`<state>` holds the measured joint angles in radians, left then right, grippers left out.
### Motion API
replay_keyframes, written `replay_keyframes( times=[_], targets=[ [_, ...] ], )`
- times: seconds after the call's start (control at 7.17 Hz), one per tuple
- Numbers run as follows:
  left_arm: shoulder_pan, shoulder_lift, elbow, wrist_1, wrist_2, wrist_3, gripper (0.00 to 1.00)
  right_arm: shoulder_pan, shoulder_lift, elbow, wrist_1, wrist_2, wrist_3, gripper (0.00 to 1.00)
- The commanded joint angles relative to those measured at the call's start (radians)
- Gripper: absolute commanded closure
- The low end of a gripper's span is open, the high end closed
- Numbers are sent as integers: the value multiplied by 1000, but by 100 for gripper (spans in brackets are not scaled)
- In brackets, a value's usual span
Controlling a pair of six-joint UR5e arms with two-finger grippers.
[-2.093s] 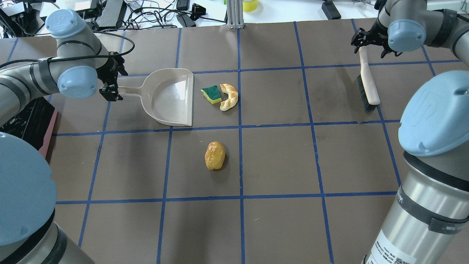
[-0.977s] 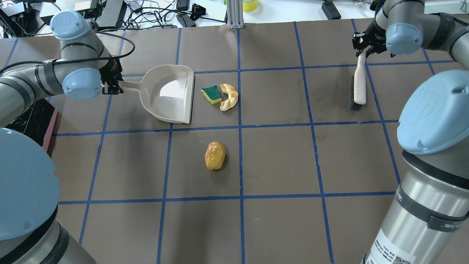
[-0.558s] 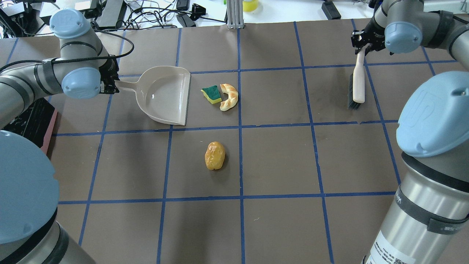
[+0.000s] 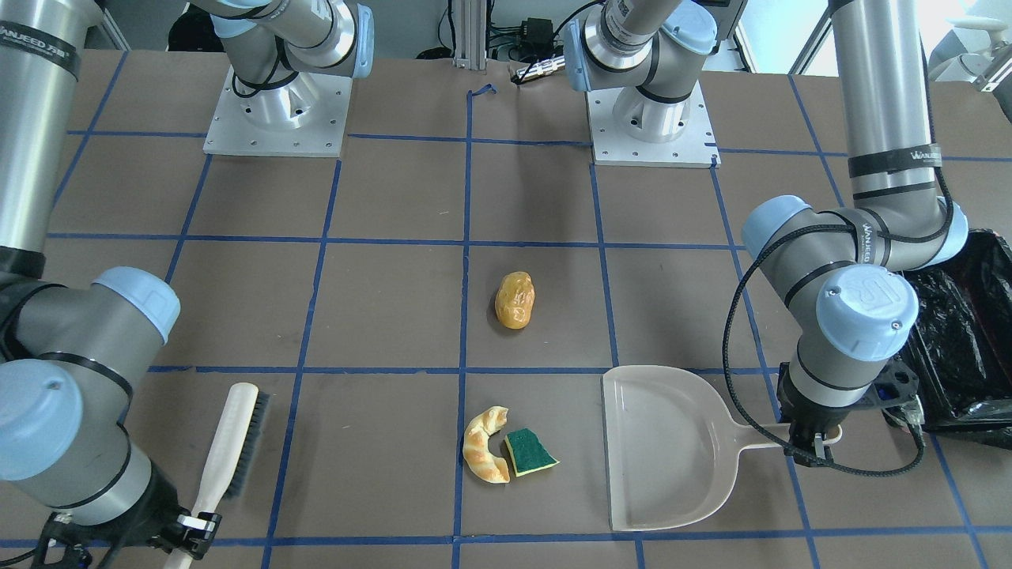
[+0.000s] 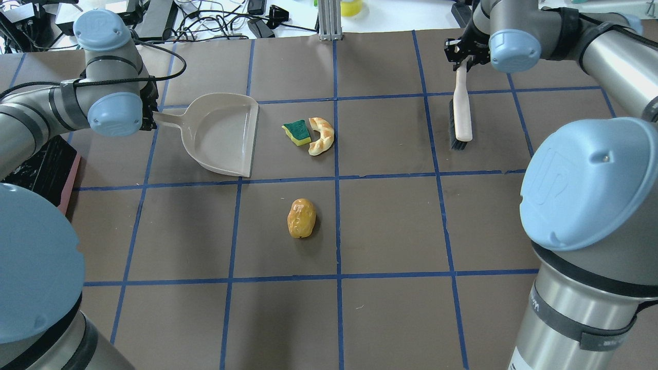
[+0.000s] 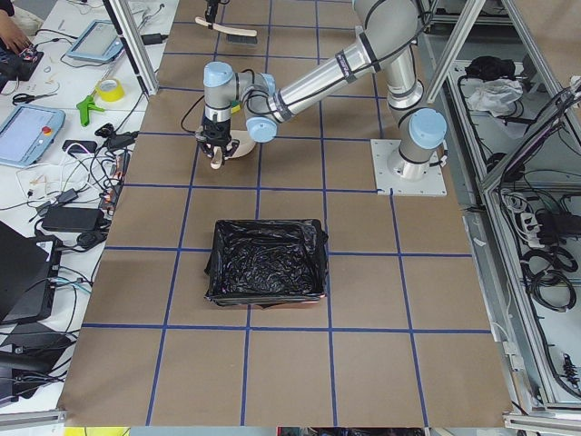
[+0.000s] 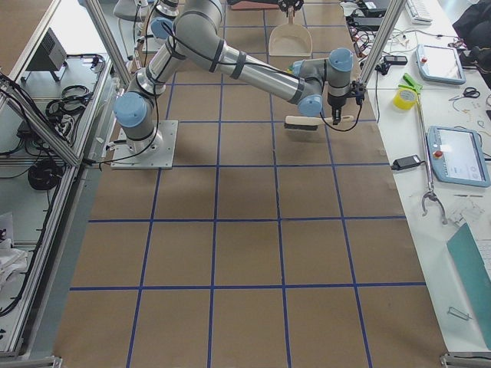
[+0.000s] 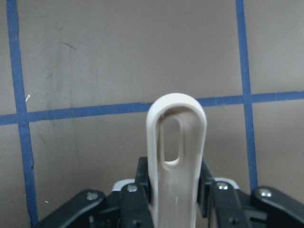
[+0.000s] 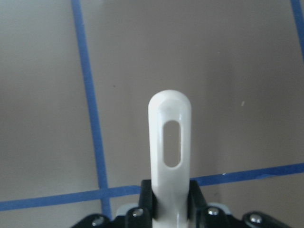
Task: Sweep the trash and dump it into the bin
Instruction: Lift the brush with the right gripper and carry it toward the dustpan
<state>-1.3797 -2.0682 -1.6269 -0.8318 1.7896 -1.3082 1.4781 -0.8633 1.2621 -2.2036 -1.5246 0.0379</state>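
Note:
The trash lies on the brown table: a yellow-orange potato piece [image 5: 301,218] alone in the middle, and a tan croissant piece [image 5: 322,135] touching a green-and-yellow sponge wedge [image 5: 297,132] farther back. My left gripper [image 5: 151,116] is shut on the handle [image 8: 175,142] of a beige dustpan [image 5: 221,134], whose open edge faces the sponge a short gap away. My right gripper [image 5: 461,57] is shut on the handle [image 9: 170,142] of a beige brush [image 5: 461,110], to the right of the croissant. The pink bin with its black bag [image 4: 961,340] stands at the table's left end.
Blue tape lines divide the table into squares. The two arm bases [image 4: 277,118] stand at the robot's side. Cables, tablets and tools lie on the bench [image 5: 231,20] beyond the far edge. The bin also shows in the exterior left view [image 6: 266,262].
Both grippers closed on their handles. The right arm has carried the brush leftward toward the trash. The dustpan has shifted slightly left and turned. The trash has not moved.

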Motion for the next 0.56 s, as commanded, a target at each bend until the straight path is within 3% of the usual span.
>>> replay_keyframes(
  times=[0.0,0.42],
  targets=[
    [-36,-12,-1,0,11,-49,100,83,-9,-1,-8,-12,110,100],
    [-51,-20,1,0,16,-65,100,209,-8,2,-13,-34,345,100]
  ],
)
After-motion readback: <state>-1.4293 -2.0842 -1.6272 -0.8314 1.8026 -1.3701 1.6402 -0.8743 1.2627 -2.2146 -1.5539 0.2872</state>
